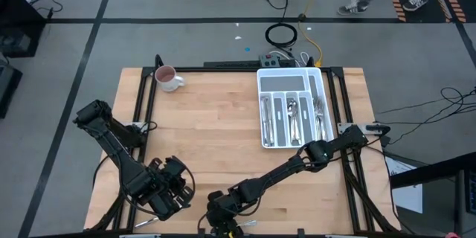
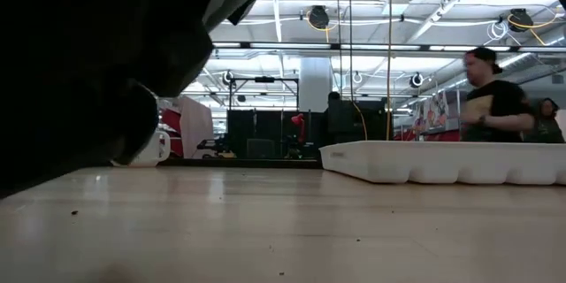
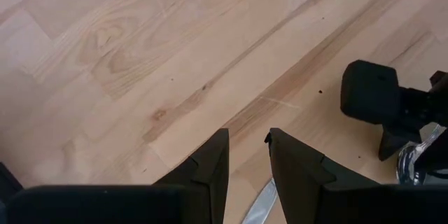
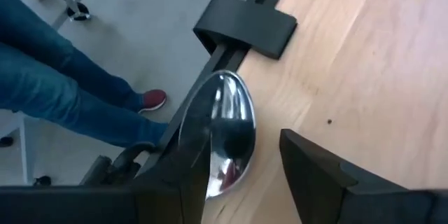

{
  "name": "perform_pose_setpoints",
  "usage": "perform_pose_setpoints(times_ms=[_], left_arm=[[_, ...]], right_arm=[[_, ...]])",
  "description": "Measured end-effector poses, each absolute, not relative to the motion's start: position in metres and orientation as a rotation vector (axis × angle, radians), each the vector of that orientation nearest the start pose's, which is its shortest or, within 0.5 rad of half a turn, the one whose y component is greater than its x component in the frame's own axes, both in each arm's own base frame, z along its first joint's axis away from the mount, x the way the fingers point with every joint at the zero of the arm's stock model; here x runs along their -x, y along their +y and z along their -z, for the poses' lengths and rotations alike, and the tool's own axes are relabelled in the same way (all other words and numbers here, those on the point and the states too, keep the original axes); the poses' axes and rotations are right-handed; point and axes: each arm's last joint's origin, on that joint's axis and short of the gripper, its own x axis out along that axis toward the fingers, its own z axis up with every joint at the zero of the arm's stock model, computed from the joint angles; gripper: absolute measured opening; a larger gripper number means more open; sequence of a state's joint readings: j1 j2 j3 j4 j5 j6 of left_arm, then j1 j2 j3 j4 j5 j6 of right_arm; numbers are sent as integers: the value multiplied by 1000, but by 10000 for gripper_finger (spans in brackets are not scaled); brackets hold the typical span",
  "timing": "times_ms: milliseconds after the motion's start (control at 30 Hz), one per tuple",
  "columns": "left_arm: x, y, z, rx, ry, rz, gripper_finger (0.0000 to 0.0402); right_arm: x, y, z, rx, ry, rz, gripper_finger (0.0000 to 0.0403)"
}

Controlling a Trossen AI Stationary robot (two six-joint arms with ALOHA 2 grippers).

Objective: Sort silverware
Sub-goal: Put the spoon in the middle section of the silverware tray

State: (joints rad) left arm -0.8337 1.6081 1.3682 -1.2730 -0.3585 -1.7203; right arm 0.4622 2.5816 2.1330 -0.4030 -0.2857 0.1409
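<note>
Pick-up step: your right gripper (image 4: pixel 241 175), fingers spread, straddles a spoon (image 4: pixel 220 133) at the table's (image 1: pixel 216 111) near edge. Left gripper (image 3: pixel 245 164), slightly apart, over another silver piece (image 3: pixel 260 203). Next: close, lift, carry to tray (image 1: pixel 291 79).

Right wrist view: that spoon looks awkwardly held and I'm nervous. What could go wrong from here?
1. The spoon lies against one finger of the right gripper, at the table's near edge; it could slip to the floor.
2. The left gripper sits close by, so the arms could collide.
</note>
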Motion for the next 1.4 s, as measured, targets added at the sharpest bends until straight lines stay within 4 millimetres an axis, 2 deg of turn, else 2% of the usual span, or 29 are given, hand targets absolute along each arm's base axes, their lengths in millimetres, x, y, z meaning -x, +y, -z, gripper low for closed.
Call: perform_pose_setpoints(times_ms=[167,433,633,1000,1167,1400], left_arm=[[-201,-206,-273,612,1093,-695,107],[-201,-205,-273,600,1064,-700,107],[-201,-205,-273,594,1059,-704,107],[-201,-204,-273,580,1032,-707,107],[-200,-203,-273,567,1036,-715,107],[-200,-202,-273,529,1025,-708,107]], right_arm=[[-489,252,-117,-7,951,-576,126],[-485,243,-114,58,1027,-487,10],[-483,230,-111,59,1113,-377,9],[-477,191,-110,69,1325,-255,1],[-467,173,-120,144,1434,-170,1],[-456,141,-145,233,1543,-76,1]])
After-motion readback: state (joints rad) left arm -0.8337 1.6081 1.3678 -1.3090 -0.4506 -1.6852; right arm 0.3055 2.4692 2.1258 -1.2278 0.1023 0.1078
